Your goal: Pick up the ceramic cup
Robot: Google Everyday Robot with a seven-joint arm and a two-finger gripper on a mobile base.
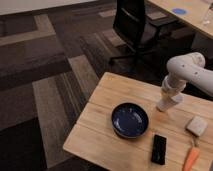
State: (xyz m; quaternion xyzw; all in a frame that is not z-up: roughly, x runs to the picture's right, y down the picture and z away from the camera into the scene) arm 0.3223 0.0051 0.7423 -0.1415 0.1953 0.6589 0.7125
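Arm bends down from 3 o'clock; gripper (167,103) raised above surface (107,92), at bowl's (130,119) 2 o'clock, over cup (163,106). Finger spread: cannot tell. Open surface toward 10 o'clock edge.

Your pincer (163,106) is raised over the light wooden counter (102,92), right of the wide dark blue bowl (130,120), and the pale ceramic cup is visible under it. The bowl crowds its left side. Toward the front, a flat black phone (159,148), an orange carrot (190,159) and a small beige block (196,126) clutter things. The counter's far left corner has bare wood to pass over.
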